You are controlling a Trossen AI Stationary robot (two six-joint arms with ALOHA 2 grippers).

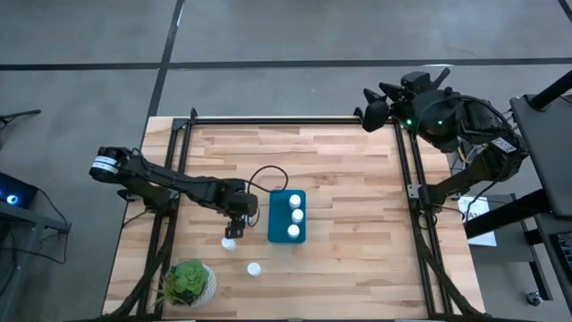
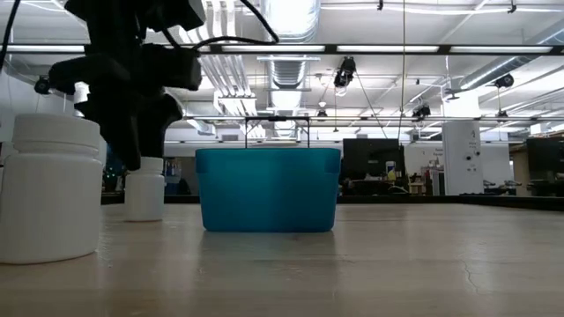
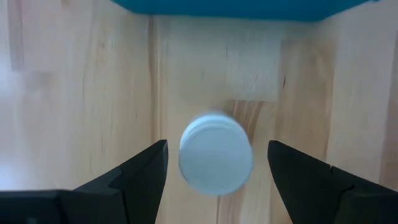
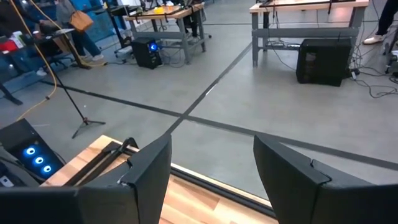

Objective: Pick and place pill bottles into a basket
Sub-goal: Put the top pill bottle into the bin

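A white pill bottle (image 3: pixel 216 153) stands upright on the wooden table, left of the teal basket (image 1: pixel 287 217). My left gripper (image 3: pixel 217 149) points down over it, open, one finger on each side of the cap with a gap on both sides. In the low view the same bottle (image 2: pixel 145 189) stands below the dark gripper (image 2: pixel 132 132). Three bottles (image 1: pixel 295 216) sit in the basket. Another bottle (image 1: pixel 254 268) stands on the table nearer the front edge, and looms large in the low view (image 2: pixel 48 189). My right gripper (image 4: pixel 211 149) hangs open, high above the table's far right corner.
A round white pot with a green plant (image 1: pixel 189 283) stands at the near left corner. A black cable (image 1: pixel 264 174) loops over the table behind the basket. Bare wood lies to the right of the basket (image 1: pixel 357 233). Black frame rails (image 1: pixel 407 170) run along the table's sides.
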